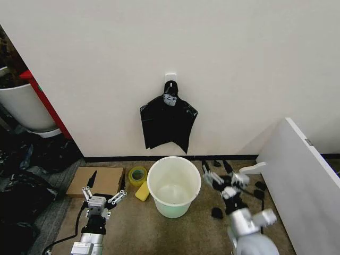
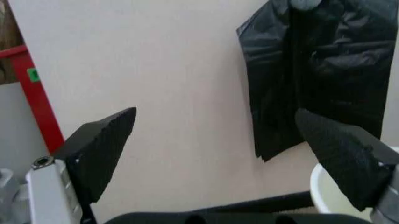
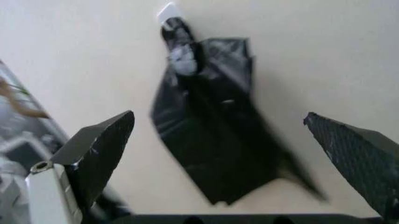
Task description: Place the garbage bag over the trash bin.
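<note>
Nearest the camera, the right hand (image 1: 226, 183) is seen raised over the floor just right of the trash bin (image 1: 173, 186), its fingers spread open and nothing held. Left hand (image 1: 103, 197) is noted low at the near left, likewise open and empty, above the carpet beside a flat cardboard sheet (image 1: 101, 180). Between cardboard and bin, a yellow tape roll (image 1: 137, 175) and a yellow sponge (image 1: 142, 192) are recorded on the floor. The bin is seen upright, unlined, close to the far wall. Garbage bag (image 1: 167, 124) is observed hanging bunched from a white hook (image 1: 170, 79) on the wall, directly above and behind the bin, apart from both hands. A white panel (image 1: 305, 175) is noted at the right.
</note>
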Controlling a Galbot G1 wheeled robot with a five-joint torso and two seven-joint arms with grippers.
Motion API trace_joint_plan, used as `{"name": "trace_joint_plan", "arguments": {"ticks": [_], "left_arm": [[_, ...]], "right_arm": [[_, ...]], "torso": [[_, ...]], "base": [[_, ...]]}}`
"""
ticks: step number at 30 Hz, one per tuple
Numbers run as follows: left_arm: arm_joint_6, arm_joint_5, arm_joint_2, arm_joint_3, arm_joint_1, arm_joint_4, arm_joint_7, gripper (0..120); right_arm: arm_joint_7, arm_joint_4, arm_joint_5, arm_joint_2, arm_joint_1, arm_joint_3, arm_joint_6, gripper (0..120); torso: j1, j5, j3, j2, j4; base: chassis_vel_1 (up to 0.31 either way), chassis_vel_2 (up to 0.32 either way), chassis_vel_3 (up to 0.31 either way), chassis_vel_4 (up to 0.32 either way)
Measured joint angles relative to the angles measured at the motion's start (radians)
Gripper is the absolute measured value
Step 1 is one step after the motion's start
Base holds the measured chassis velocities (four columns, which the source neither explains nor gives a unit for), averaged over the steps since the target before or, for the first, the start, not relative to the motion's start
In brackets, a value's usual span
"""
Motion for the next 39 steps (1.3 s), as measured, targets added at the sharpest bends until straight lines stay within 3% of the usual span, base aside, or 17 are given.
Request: {"name": "trace_joint_plan", "arguments": {"ticks": [4,15,31,39], "left_arm": [[-0.002,0.015,-0.020,-0.010,0.007,0.000,-0.001,100],[-0.010,0.052,-0.041,-0.015,0.032,0.000,-0.010,100],[-0.013,0.050,-0.052,-0.025,0.039,-0.001,-0.022,100],[-0.008,0.025,-0.057,-0.024,0.035,0.007,-0.033,100]], "right_arm": [[-0.021,-0.065,0.137,0.009,0.119,-0.064,-0.070,100],[-0.033,-0.262,0.331,0.089,0.390,-0.087,-0.166,100],[-0.013,-0.497,0.311,0.174,0.625,-0.114,-0.183,100],[-0.016,-0.606,0.320,0.211,0.720,-0.072,-0.169,100]], "torso": [[0.000,0.0000,0.000,0.000,-0.0001],[0.000,-0.0001,0.000,0.000,-0.0001],[0.000,-0.0002,0.000,0.000,-0.0002],[0.000,-0.0001,0.000,0.000,-0.0002]], "base": [[0.000,0.000,0.000,0.000],[0.000,0.000,0.000,0.000],[0.000,0.000,0.000,0.000],[0.000,0.000,0.000,0.000]]}}
